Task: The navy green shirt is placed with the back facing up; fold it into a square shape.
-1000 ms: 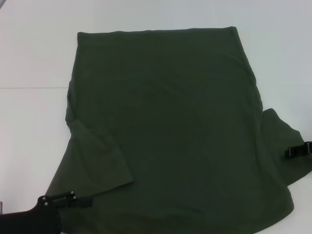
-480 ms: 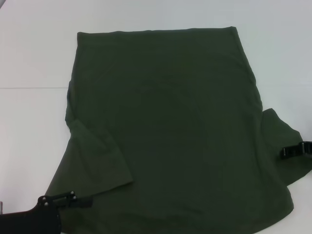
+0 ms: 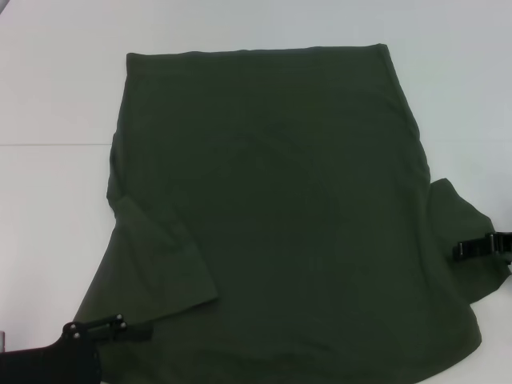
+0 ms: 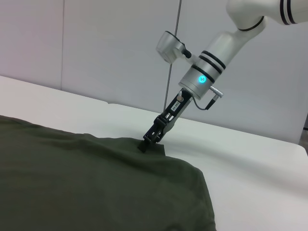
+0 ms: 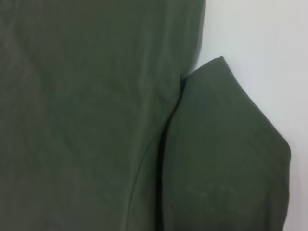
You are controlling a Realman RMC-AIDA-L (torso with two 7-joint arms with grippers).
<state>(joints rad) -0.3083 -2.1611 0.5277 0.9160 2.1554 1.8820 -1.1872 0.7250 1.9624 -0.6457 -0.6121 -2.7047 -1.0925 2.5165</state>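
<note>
The navy green shirt [image 3: 272,200] lies spread flat on the white table [image 3: 48,88], plain side up. Its left sleeve [image 3: 164,260] is folded inward onto the body. The right sleeve [image 3: 456,216] still sticks out sideways, and fills much of the right wrist view as the shirt [image 5: 96,106]. My right gripper [image 3: 464,250] sits at that sleeve's outer edge, and in the left wrist view the gripper [image 4: 146,144] is resting on the cloth [image 4: 96,178]. My left gripper [image 3: 120,328] rests low at the shirt's near left corner.
White table surrounds the shirt, with a faint seam line [image 3: 48,144] on the left. A grey wall panel [image 4: 110,43] stands behind the table's far edge. The right arm [image 4: 211,67] slants down from above the table's right side.
My right gripper has slid inward, toward the shirt's body, along the right sleeve. The left gripper and the rest of the shirt have stayed put.
</note>
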